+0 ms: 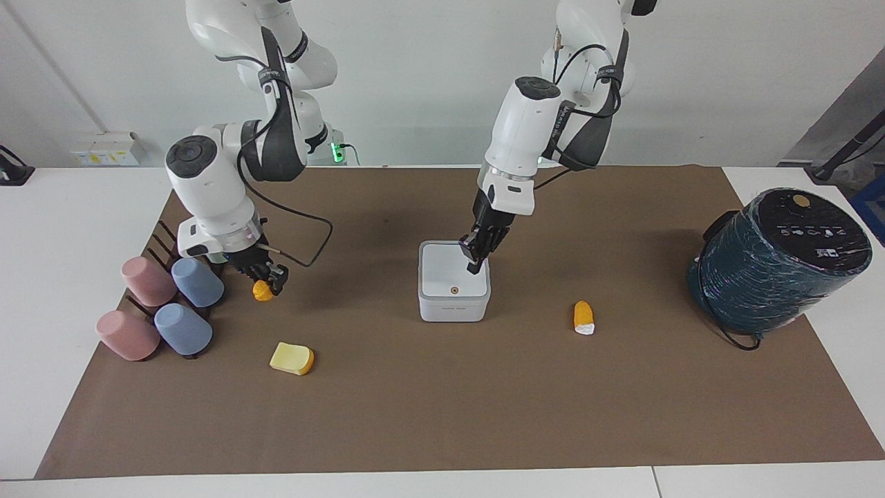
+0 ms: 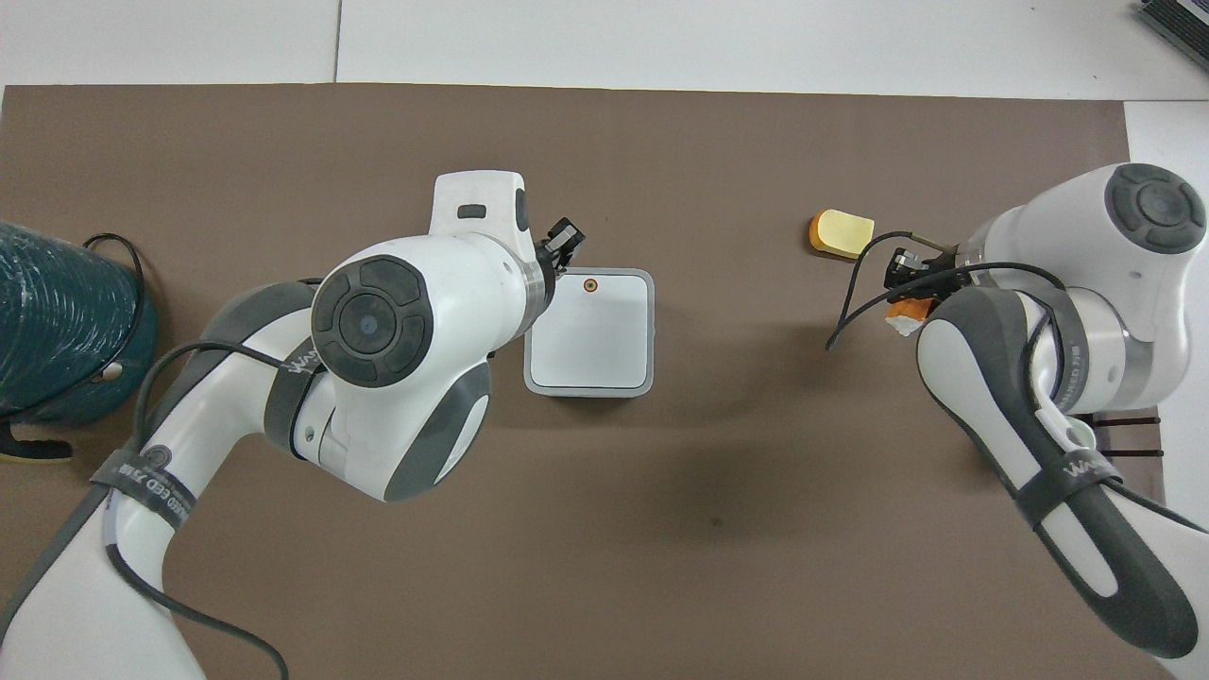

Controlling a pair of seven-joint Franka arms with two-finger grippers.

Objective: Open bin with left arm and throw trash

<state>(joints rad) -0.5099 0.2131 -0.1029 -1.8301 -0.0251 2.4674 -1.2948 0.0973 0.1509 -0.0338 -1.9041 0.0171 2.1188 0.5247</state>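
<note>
The white square bin (image 1: 453,308) stands mid-mat with its lid closed and the orange dot on top; it also shows in the overhead view (image 2: 590,340). My left gripper (image 1: 473,265) (image 2: 564,238) points down just over the lid, on the side toward the left arm's end, fingers together; I cannot tell if it touches. My right gripper (image 1: 268,279) (image 2: 912,283) is shut on an orange stub (image 1: 261,291) (image 2: 907,314), held well above the mat beside the cups. A yellow slice (image 1: 292,358) (image 2: 842,234) and a second orange stub (image 1: 583,317) lie on the mat.
A big dark teal cylinder (image 1: 774,266) (image 2: 57,321) stands at the left arm's end of the brown mat (image 1: 442,415). Pink and blue cups (image 1: 159,304) lie on a dark rack at the right arm's end.
</note>
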